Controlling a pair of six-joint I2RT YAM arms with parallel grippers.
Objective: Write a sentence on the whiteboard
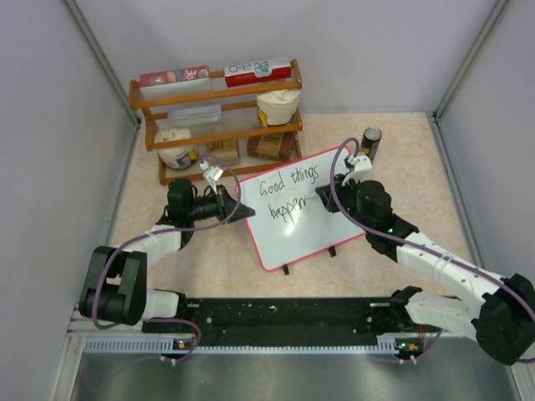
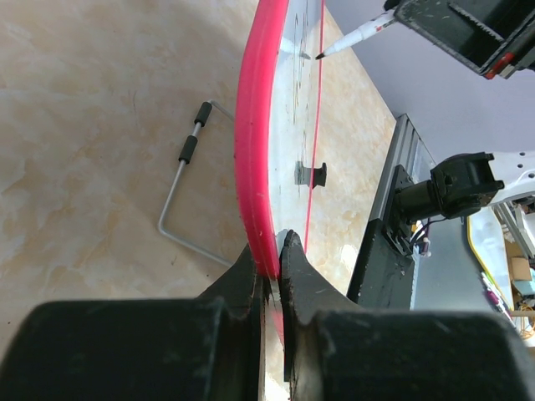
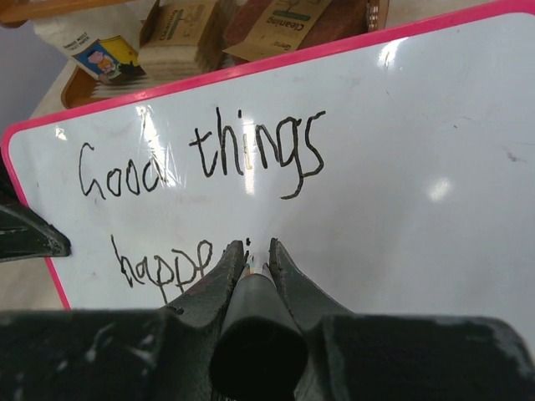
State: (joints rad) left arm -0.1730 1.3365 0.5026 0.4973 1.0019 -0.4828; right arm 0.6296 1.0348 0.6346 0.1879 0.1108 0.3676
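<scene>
Your whiteboard (image 1: pixel 309 234) stands propped between 2 grippers: the left gripper (image 1: pixel 248 214) on its left edge, the right gripper (image 1: pixel 321 203) with its marker (image 2: pixel 355 39) at its face. The shelf (image 1: pixel 216 117) sits behind it, and a can (image 1: pixel 371 144) stands behind its right corner.

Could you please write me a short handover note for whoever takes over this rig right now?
Left pincer: shut on the whiteboard at its pink left edge, steadying it.
Right pincer: shut on the marker, with the tip at or very near the board on the second line.
Board: propped up, tilted, between the two arms, in front of the wooden shelf.
Done: the sentence reads "Good things" on top and "happen" below. The end of that word is hidden behind the pincer only in the right wrist view.
Left: finish the second-line word, then lift the marker and release the board.
</scene>
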